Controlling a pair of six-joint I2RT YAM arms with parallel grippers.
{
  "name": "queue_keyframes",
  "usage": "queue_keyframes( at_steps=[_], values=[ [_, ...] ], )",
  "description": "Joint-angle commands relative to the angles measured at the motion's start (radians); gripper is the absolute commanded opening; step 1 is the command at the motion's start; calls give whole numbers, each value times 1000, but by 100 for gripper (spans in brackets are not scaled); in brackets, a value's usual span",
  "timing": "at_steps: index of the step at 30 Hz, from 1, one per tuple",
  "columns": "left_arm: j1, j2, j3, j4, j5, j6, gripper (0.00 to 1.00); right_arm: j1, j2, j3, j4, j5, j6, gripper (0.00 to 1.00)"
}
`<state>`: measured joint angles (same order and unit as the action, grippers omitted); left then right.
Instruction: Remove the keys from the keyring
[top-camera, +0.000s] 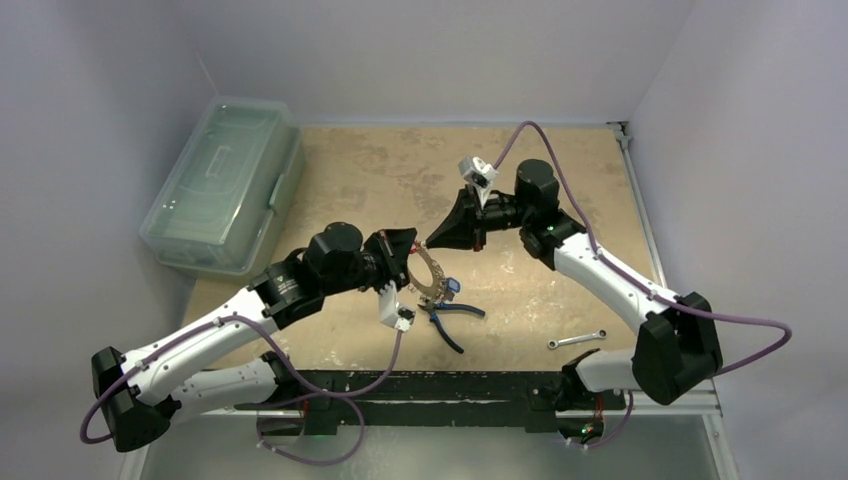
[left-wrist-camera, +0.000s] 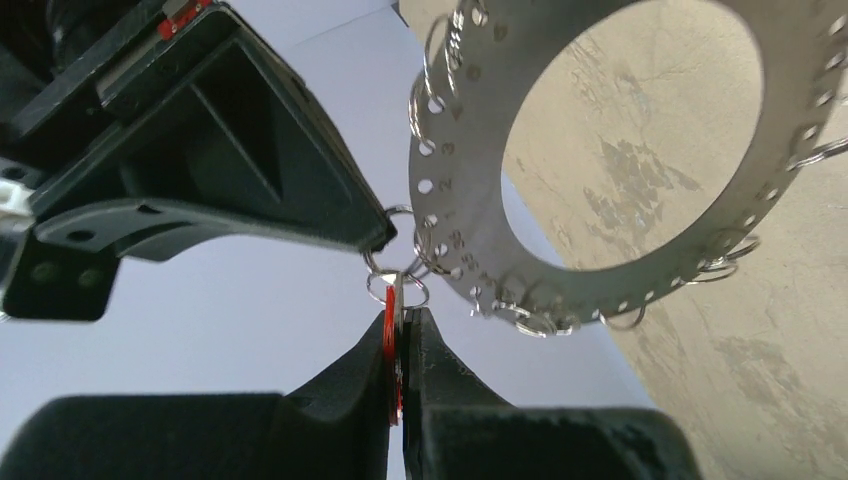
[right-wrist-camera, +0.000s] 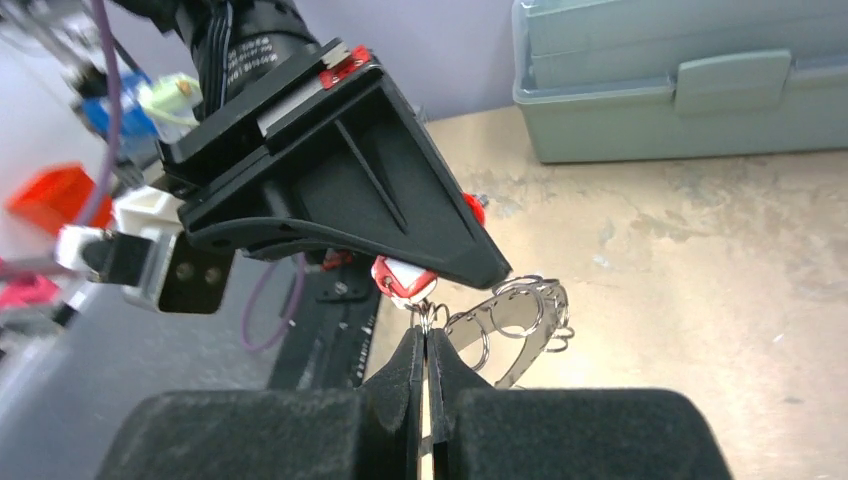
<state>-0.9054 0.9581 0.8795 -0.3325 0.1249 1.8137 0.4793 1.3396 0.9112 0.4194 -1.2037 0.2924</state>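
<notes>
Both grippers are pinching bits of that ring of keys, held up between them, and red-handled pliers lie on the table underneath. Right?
Not quite. The top view shows the pliers have blue handles, not red. The rest holds: the left gripper is shut on a red-tagged key, the right gripper on the keyring, and the pliers lie on the table beneath.

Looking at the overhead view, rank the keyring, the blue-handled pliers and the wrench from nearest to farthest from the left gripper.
1. keyring: right at the left gripper, linked to the red-tagged key it pinches.
2. blue-handled pliers: lying just to the right, toward the arm bases.
3. wrench: farthest, well off to the right beside the right arm.
</notes>
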Motion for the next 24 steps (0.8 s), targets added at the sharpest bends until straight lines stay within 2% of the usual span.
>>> queue_keyframes(
  at_steps=[1,13,18,24],
  values=[
    [3,14,79,-31,46,-75,0,56,-26,154,-507,74,-489,0],
    [2,36,135,-102,67,-288,0,66,-5,209,-664,87,-706,0],
    [1,73,187,-136,109,-442,0,69,-13,216,-679,97,-737,0],
    [2,152,303,-234,109,-700,0,60,-39,208,-649,124,-713,0]
  ],
)
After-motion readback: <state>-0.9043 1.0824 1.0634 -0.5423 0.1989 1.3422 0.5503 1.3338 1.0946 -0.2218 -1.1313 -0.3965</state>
